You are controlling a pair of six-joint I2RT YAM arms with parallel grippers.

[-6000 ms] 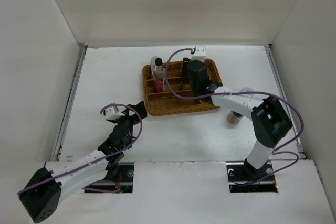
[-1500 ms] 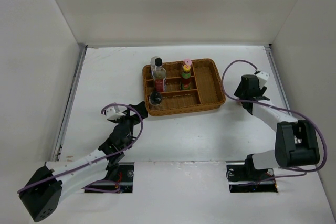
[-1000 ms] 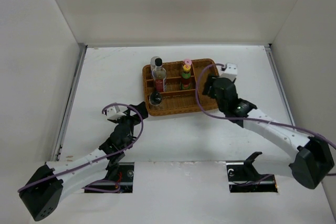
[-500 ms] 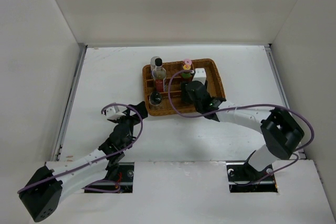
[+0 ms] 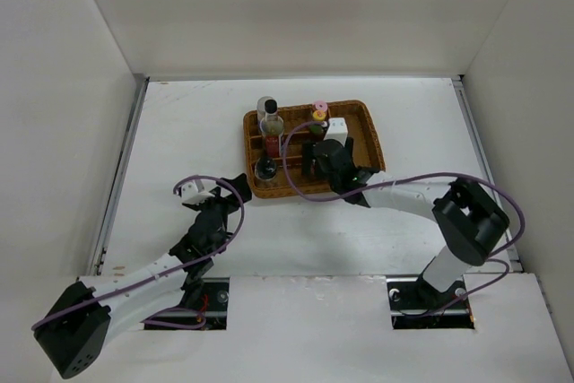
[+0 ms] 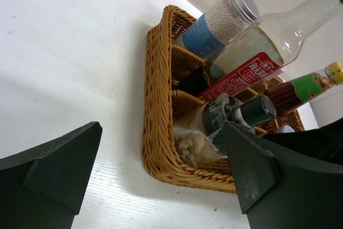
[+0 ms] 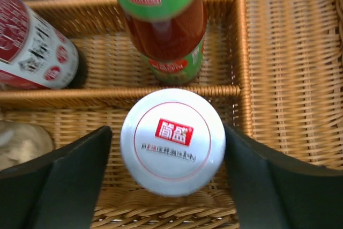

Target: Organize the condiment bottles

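Note:
The condiment bottles stand in the wicker tray [image 5: 372, 145]. A tall clear bottle [image 5: 272, 127] with a red label and a silver-lidded jar [image 5: 265, 105] are at its back left, a yellow-capped red-green bottle [image 5: 317, 118] behind the middle. My right gripper [image 7: 169, 148] hovers over the front middle compartment, open, its fingers on either side of a white-lidded jar [image 7: 172, 140] with narrow gaps. My left gripper [image 6: 161, 159] is open above the table near the tray's front left corner, holding nothing.
A small dark-capped grinder bottle [image 6: 236, 116] sits in the tray's front left compartment. The tray's long right compartment [image 7: 289, 52] holds nothing. White walls enclose the table on three sides.
My right arm swung in from the tray's right to over its front middle compartment with the white-lidded jar, and its jaws have widened off the jar. The left arm has not moved.

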